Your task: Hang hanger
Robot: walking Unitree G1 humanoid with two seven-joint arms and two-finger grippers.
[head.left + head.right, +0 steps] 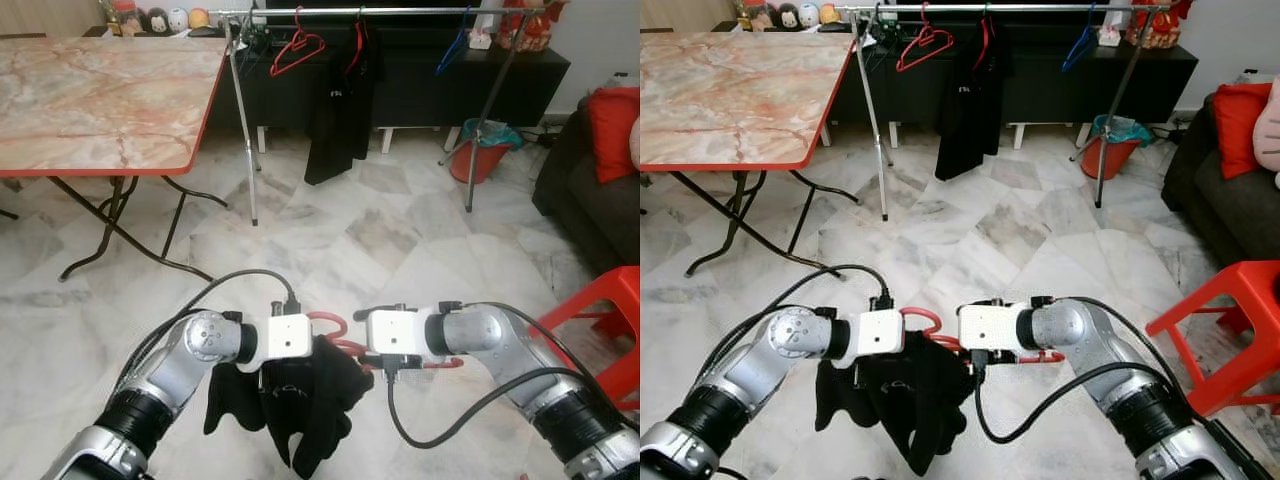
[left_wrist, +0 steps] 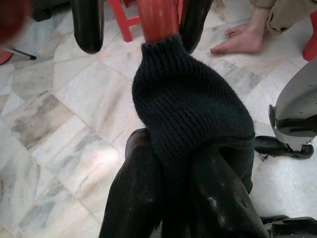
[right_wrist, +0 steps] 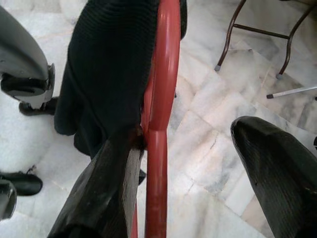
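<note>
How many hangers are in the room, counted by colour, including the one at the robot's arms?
Red hangers: 3 (one bare on the rail at, one under the black garment at, one with dark clothing by the left gripper at)
Blue hangers: 1
Total: 4

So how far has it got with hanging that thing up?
Done: the black knitted garment already sits partly on the red plastic hanger. In hand: the left gripper and the right gripper hold that hanger low over the marble floor. Left: getting it fully onto the hanger, carrying it across to the metal clothes rail and hooking it on.
</note>
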